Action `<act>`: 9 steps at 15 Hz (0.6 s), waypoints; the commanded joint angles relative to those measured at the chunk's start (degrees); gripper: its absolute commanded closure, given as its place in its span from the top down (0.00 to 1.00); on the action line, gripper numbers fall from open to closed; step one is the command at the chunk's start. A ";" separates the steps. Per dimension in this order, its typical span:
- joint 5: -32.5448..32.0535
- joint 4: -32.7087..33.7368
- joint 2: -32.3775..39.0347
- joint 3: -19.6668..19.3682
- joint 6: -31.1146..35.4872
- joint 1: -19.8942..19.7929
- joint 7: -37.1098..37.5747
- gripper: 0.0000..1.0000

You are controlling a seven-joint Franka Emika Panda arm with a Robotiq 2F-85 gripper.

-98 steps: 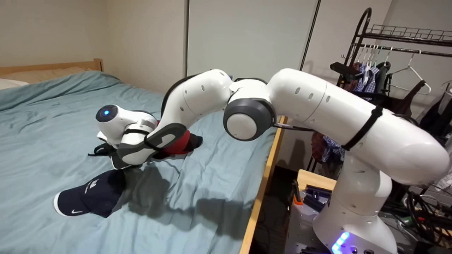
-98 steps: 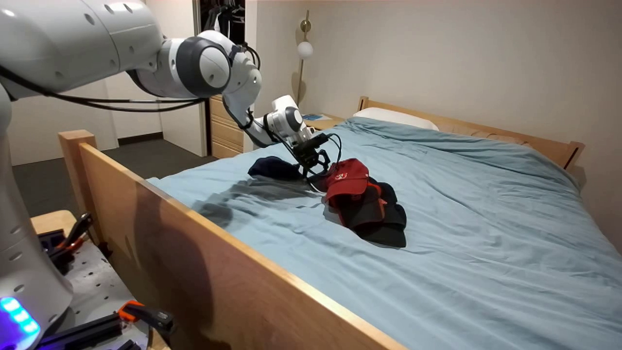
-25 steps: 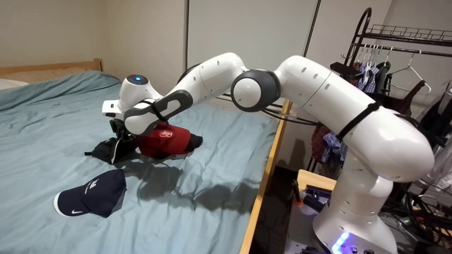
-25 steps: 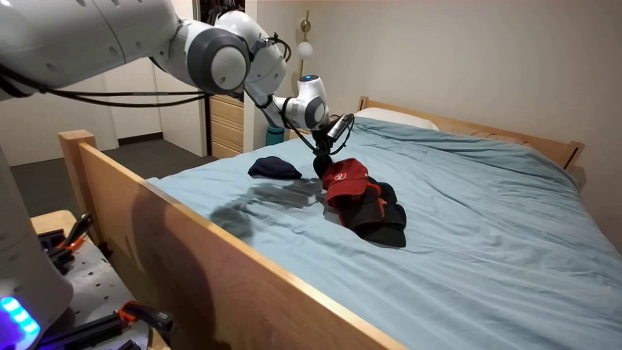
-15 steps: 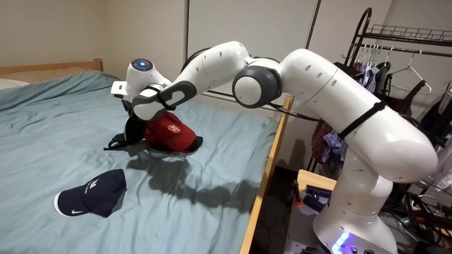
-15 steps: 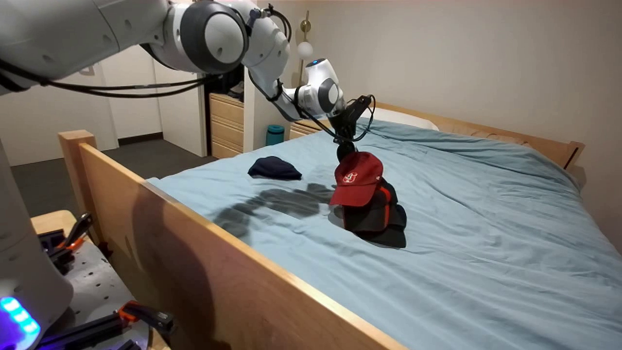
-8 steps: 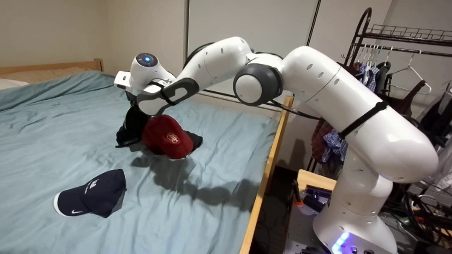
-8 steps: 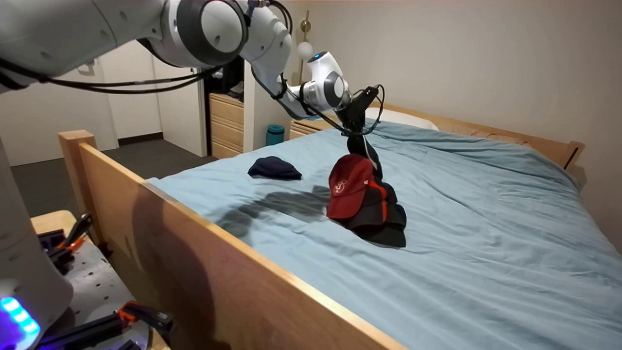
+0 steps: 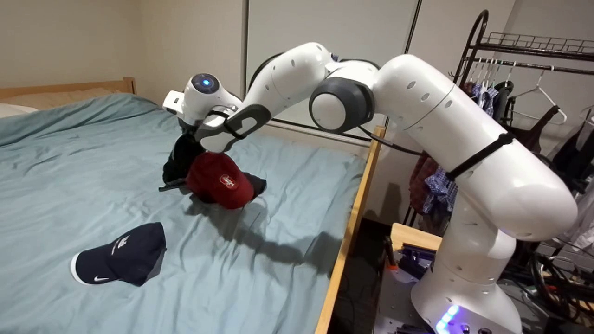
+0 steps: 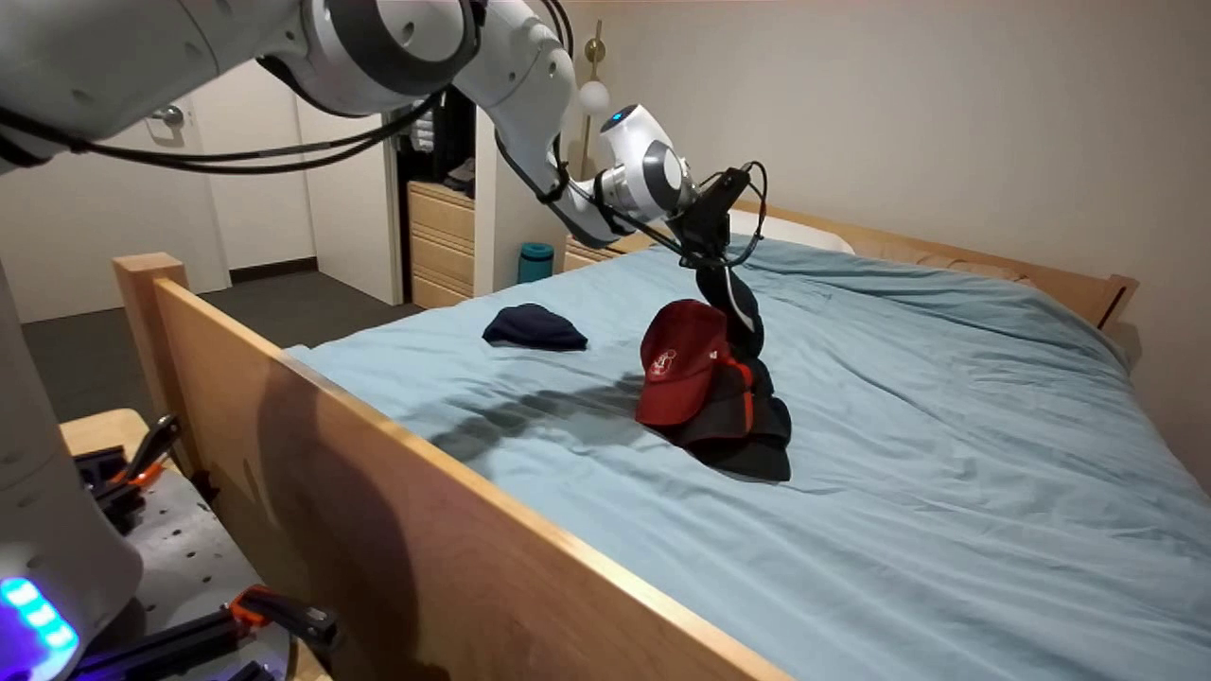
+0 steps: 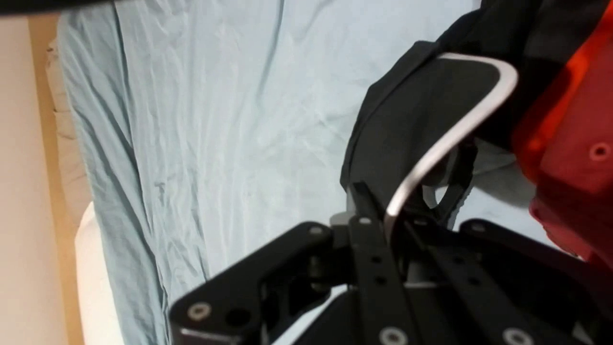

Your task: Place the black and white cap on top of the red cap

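My gripper is shut on the white-edged brim of the black and white cap. That cap hangs steeply tilted from the fingers, behind the red cap in an exterior view. In another exterior view the held cap hangs just left of the red cap, with its strap low near the bed; I cannot tell whether it touches. The red cap sits tilted, brim down, on a stack of dark caps. In the wrist view part of the red cap shows at the right edge. The forearm partly hides the gripper in an exterior view.
The dark caps under the red one lean together on the blue bed sheet. Apart from them lies a navy cap with a thin white brim edge. A wooden bed rail runs between the robot base and the bed.
My gripper has lifted the black and white cap off the bed and carried it right, up behind the red cap. The red cap was pushed, and its brim has tipped down on the stack.
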 commanded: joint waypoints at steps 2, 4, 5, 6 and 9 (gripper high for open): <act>-7.65 -14.87 -9.13 -12.06 8.89 8.53 14.13 0.05; -10.97 -18.03 -11.21 -20.01 11.40 15.13 18.96 0.05; -12.18 -19.36 -12.06 -23.17 11.92 18.18 20.36 0.05; -13.01 -20.87 -13.14 -25.43 12.32 20.88 21.17 0.05; -12.78 -28.31 -18.83 -26.83 8.18 27.38 20.41 0.05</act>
